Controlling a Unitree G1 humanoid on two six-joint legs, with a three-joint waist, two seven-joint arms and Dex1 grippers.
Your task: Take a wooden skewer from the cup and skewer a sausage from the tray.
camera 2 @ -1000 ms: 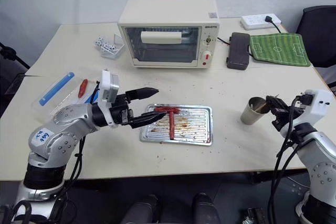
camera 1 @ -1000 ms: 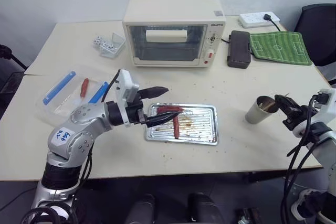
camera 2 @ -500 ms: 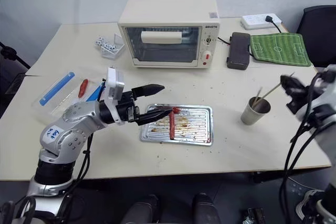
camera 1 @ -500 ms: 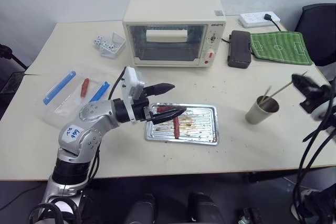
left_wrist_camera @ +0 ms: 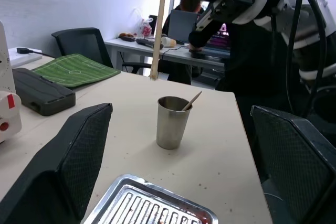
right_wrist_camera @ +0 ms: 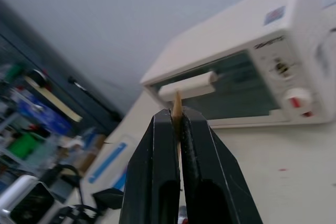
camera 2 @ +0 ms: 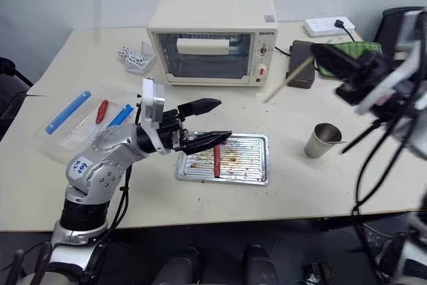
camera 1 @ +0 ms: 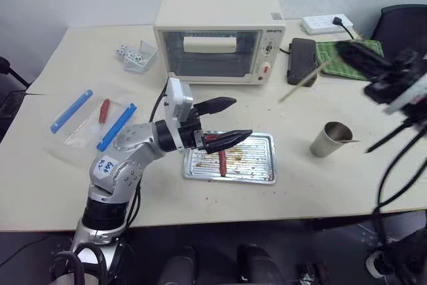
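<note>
One thin wooden skewer held up behind and right of ridged metal tray.

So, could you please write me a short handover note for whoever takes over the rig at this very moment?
Right gripper: shut on the thin pale wooden skewer, raised in the air above the table, clear of the small grey metal cup.
Left gripper: open, empty, hovering over the near-left end of the shallow shiny metal tray.
Tray: on the table in front of the cream toaster oven, with a slim red-brown sausage lying in it.
Cup: upright, right of the tray, one more stick inside.
Done: skewer taken out of the cup.
Left: bring the skewer to the tray and spear a sausage.
</note>
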